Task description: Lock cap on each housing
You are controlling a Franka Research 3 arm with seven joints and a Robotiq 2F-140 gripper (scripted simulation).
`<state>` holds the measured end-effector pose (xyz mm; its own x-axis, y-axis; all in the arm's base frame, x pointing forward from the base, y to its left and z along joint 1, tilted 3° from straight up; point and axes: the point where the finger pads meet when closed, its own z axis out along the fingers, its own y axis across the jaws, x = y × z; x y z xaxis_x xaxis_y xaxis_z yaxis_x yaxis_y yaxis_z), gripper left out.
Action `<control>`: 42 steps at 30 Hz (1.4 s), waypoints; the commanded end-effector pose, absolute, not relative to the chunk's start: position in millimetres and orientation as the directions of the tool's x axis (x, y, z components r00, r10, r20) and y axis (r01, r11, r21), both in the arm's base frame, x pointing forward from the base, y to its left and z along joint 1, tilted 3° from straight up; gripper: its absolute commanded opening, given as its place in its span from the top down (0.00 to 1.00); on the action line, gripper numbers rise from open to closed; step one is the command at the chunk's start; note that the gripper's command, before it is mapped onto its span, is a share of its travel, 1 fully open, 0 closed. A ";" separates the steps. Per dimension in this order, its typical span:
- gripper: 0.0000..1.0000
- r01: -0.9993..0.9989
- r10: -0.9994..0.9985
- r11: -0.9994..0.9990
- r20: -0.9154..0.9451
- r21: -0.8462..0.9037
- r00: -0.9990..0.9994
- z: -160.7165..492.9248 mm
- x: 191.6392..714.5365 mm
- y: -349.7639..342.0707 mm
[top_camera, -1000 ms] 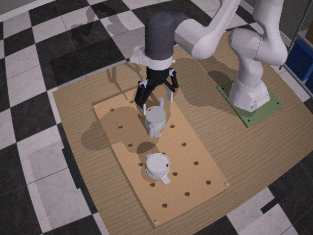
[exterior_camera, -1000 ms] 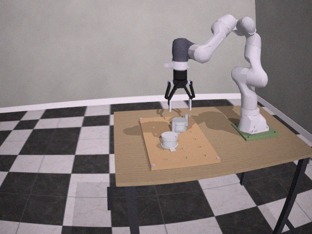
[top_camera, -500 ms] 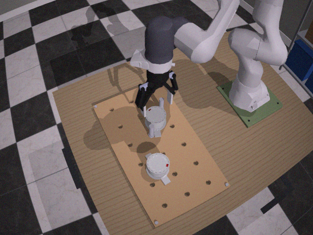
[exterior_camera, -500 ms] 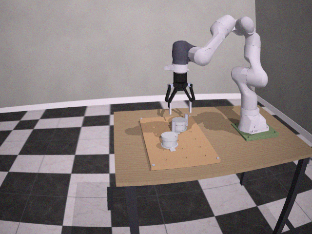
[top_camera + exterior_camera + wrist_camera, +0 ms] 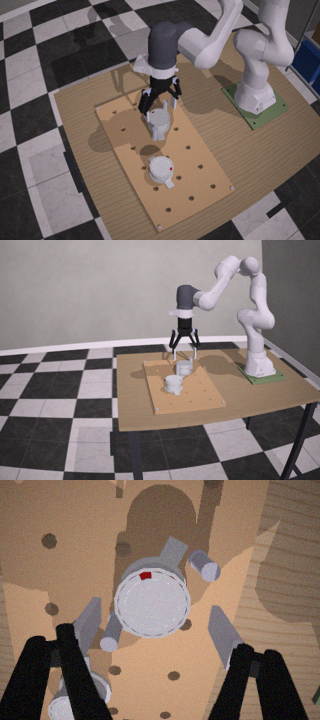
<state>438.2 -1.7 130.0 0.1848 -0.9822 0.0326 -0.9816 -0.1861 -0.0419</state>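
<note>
Two white housings with round caps stand upright on the tan pegboard (image 5: 206, 155) (image 5: 196, 395) (image 5: 145, 655). The far housing (image 5: 159, 118) (image 5: 184, 368) (image 5: 152, 602) has two side pegs and a red mark (image 5: 153, 112) (image 5: 145, 575) at its cap's rim. The near housing (image 5: 161, 167) (image 5: 173, 382) has its red mark (image 5: 170, 168) on the right side; in the wrist view (image 5: 62, 707) it shows at the bottom left, partly hidden by a finger. My gripper (image 5: 160, 109) (image 5: 184, 357) (image 5: 156, 613) is open and hangs just above the far cap, one finger on either side, touching nothing.
The pegboard lies on a wooden table (image 5: 245, 155) (image 5: 258, 400) and has several holes. The arm's base stands on a green plate (image 5: 258, 121) (image 5: 263, 378) at the right. A shelf with blue bins (image 5: 305, 59) stands beyond the table's right edge.
</note>
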 end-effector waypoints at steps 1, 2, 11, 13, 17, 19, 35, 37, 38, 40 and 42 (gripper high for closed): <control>0.22 -0.980 -0.981 -0.193 0.029 -0.051 0.191 125.1 441.3 0.0; 0.22 -0.980 -0.981 -0.193 0.029 -0.051 0.191 123.8 441.4 0.0; 0.22 -0.980 -0.981 -0.193 0.029 -0.051 0.191 115.4 442.0 -0.3; 0.22 -0.980 -0.981 -0.193 0.029 -0.051 0.191 113.4 442.1 -0.3; 0.22 -0.980 -0.981 -0.193 0.029 -0.051 0.191 109.7 442.3 -0.4; 0.22 -0.980 -0.981 -0.193 0.029 -0.051 0.191 108.1 442.4 -0.5; 0.22 -0.980 -0.981 -0.193 0.029 -0.051 0.191 101.8 442.9 -0.6; 0.22 -0.980 -0.981 -0.193 0.029 -0.051 0.191 101.4 442.9 -0.7; 0.22 -0.980 -0.981 -0.193 0.029 -0.051 0.191 101.3 442.9 -0.7; 0.22 -0.980 -0.981 -0.193 0.029 -0.051 0.191 101.2 442.9 -0.7; 0.22 -0.980 -0.981 -0.193 0.029 -0.051 0.191 101.2 442.9 -0.7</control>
<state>442.8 -1.2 102.4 0.1877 -0.9817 0.0305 -0.9807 -0.1891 -0.0502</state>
